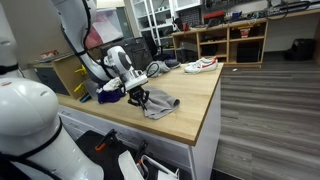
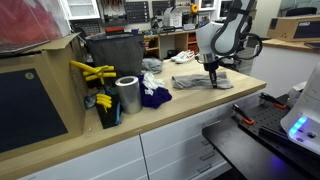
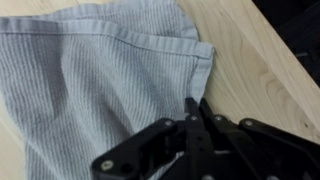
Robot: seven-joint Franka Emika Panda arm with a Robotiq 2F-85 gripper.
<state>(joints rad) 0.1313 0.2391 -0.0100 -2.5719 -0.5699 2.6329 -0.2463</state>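
in an exterior view the gripper (image 1: 141, 98) sits on the left end of the grey cloth (image 1: 163, 105) on the wooden counter (image 1: 198, 88). in an exterior view the cloth lies flat beneath it. in the wrist view the jaws are closed, pinching the cloth's folded edge.

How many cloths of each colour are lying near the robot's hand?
grey cloth: 1
dark blue cloth: 1
white cloth: 1
Total: 3
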